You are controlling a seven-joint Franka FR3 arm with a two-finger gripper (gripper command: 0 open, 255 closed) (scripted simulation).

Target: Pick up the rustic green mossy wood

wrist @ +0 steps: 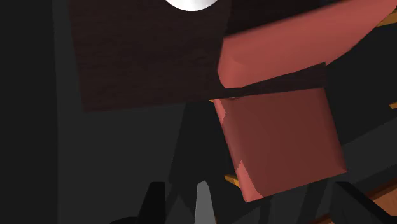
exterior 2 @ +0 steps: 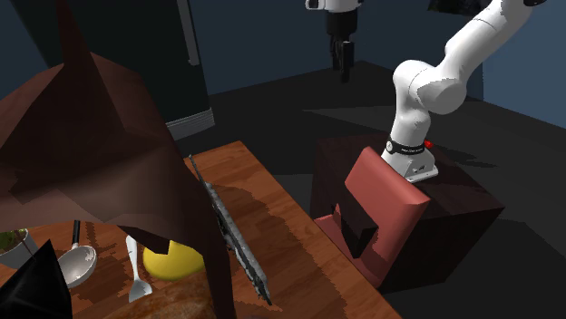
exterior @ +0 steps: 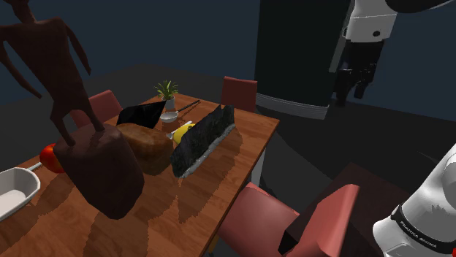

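The wood, a long dark rough slab with a pale lower edge, lay on the table. In the shoulder view it ran lengthwise from about the middle toward the far edge. Of the things on the table it was nearest the edge facing the stand, with bare board between it and that edge. Just beside it, on the side away from the stand, sat a yellow thing and a brown loaf. Whether the wood touched them I could not tell. A plant stood near the far edge. A tall dark-brown figure stood at the near end, and a white dish sat by the near corner on the shoulder view's left.

The gripper hung high in the air, well apart from the table and out past its stand-facing edge, in front of a black cabinet. Its fingers stood apart, holding nothing. The wrist view looked down on a red chair and the stand.
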